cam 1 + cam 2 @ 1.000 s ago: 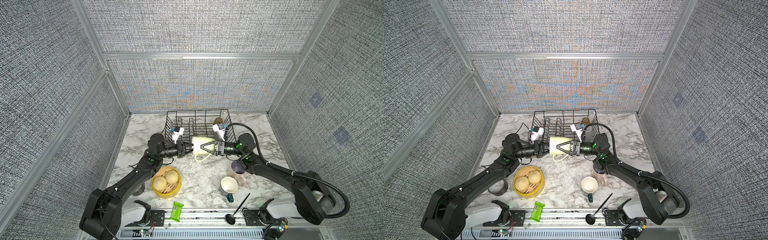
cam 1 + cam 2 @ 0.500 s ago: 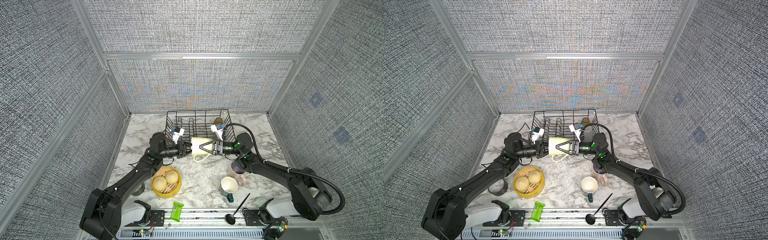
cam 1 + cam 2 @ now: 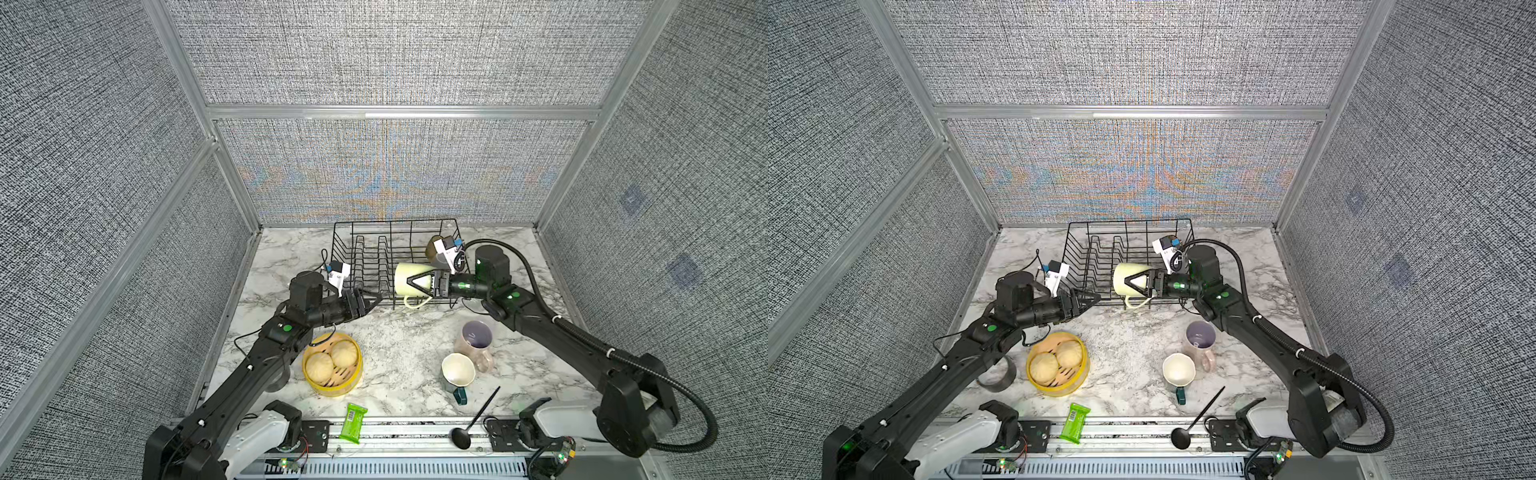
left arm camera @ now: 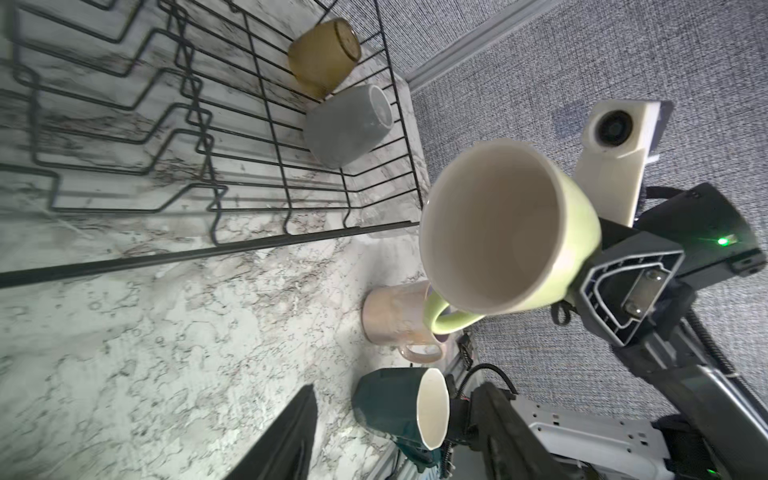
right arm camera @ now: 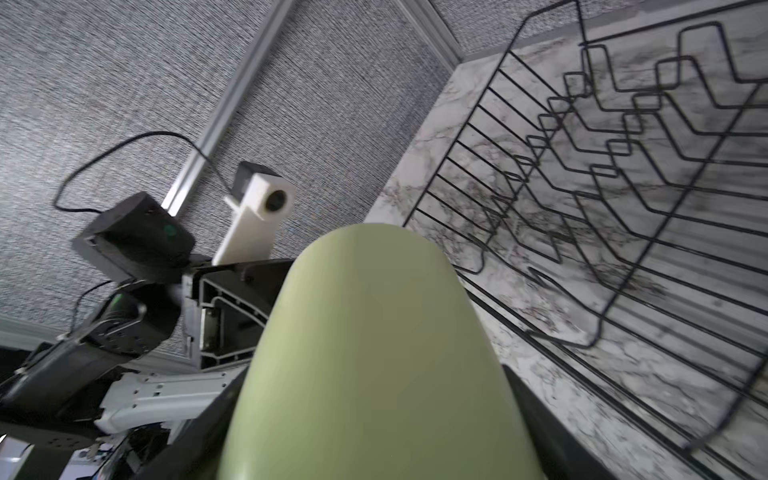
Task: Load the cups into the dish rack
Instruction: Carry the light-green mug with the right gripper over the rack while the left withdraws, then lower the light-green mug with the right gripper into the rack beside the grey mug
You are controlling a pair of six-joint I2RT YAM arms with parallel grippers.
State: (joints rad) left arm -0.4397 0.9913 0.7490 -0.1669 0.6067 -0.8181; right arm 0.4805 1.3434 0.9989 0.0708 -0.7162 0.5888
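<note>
Released since a second ago: the left gripper [image 3: 374, 298] has let go of the pale green mug [image 3: 401, 275] and drawn back to the left, clear of its mouth. Its fingers stand apart with nothing between them.

Grippers, 2. The right gripper [image 3: 411, 281] is clamped on the pale green mug, which it carries alone.

Cups counted, 5:
- pale green mug, 1: lying sideways in the air, mouth toward the left gripper, handle hanging down, by the front rim of the dish rack [image 3: 399, 222] in its right half. Contact with the wire cannot be told.
- amber tumbler [image 4: 324, 58], 1, and grey mug [image 4: 349, 124], 1: both tipped over inside the rack's right end, just beside each other.
- pink mug [image 3: 473, 340], 1, purple inside, and dark teal mug [image 3: 457, 370], 1, cream inside: upright on the marble table [image 3: 399, 328], close together, under the right arm's reach.

Other items: yellow steamer basket [image 3: 328, 392], 1, holding 2 buns; green packet [image 3: 353, 423], 1, and black ladle [image 3: 473, 419], 1, at the front edge.

Open room: the rack's left and middle plate slots; the marble between basket and pink mug. The left gripper sits just beside the rack's front left corner.
</note>
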